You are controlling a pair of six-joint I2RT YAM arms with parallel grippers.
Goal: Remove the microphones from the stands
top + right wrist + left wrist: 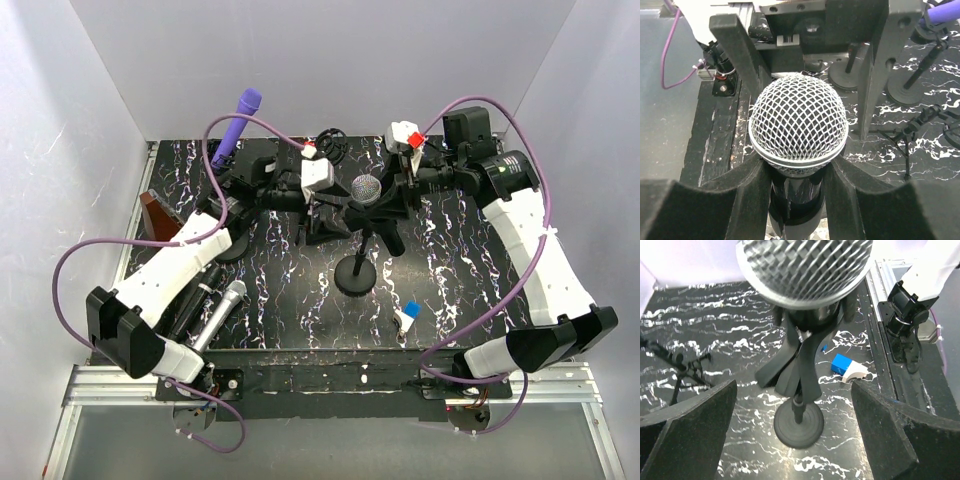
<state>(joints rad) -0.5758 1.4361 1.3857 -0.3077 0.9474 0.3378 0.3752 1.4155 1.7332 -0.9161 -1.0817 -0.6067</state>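
right end effector point(796, 192) pinching silver mesh-headed black microphone point(797, 120) below its head, on black round-based stand point(799, 424); left end effector point(794, 390) spread wide.

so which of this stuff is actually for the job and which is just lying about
For the job: silver mesh-headed black microphone; black round-based stand; right fingers closed on the microphone; open left fingers.
Lying about: purple microphone; silver handheld microphone lying flat; blue and white block.
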